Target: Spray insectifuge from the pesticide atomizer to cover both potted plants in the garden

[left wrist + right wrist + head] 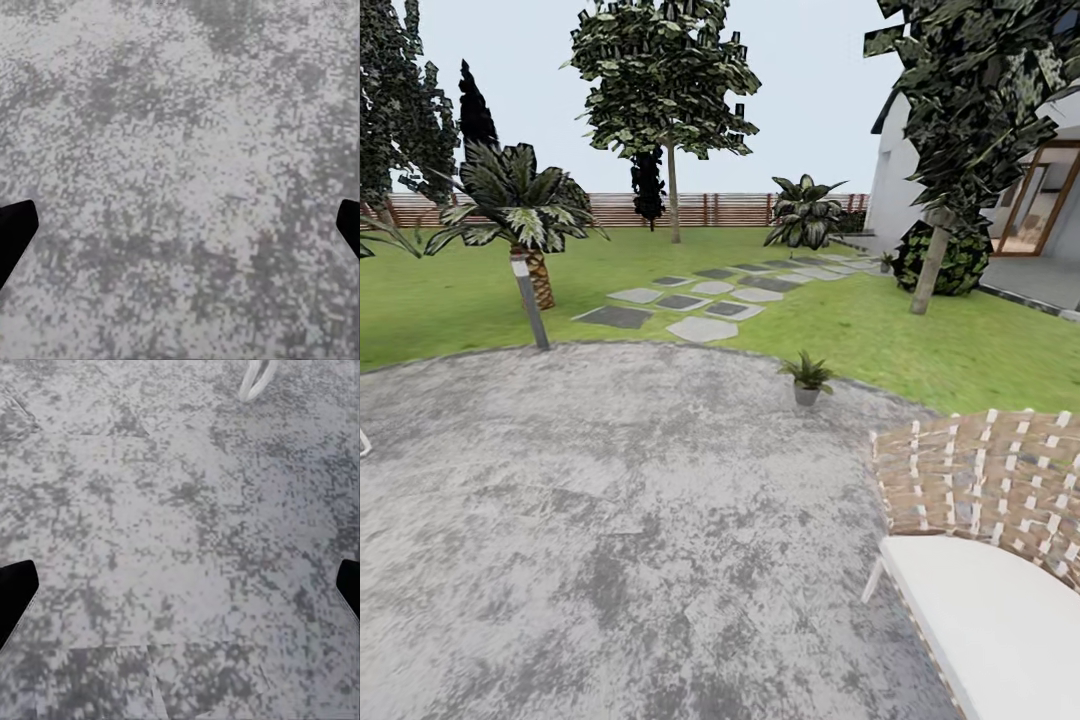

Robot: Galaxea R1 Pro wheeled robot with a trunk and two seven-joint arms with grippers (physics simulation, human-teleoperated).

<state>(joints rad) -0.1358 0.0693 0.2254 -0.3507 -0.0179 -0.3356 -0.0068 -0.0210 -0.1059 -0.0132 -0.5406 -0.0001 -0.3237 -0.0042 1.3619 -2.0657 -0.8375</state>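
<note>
From the head camera you are looking across the round grey patio (610, 520) toward the lawn (920, 340). One potted plant (807, 377) is sitting at the patio's far edge, just where the paving is meeting the grass. A second small pot (886, 263) may be standing far off by the end of the stepping stones (700, 298), though it is too small for you to be sure. A grey bollard lamp (528, 300) is standing at the patio rim beside a short palm (520, 215), and the wooden fence (710, 209) is running behind the trees. A woven chair (985, 540) with a white cushion is sitting close by on your right.

Through the left wrist camera, your left gripper (180, 225) is hanging over bare speckled patio paving (180, 150), its dark fingertips (13, 229) sitting wide apart, released, with nothing between them.

Through the right wrist camera, your right gripper (180, 585) is likewise spread and released over the paving, and a white chair leg (256, 379) is showing well beyond the fingertips.
</note>
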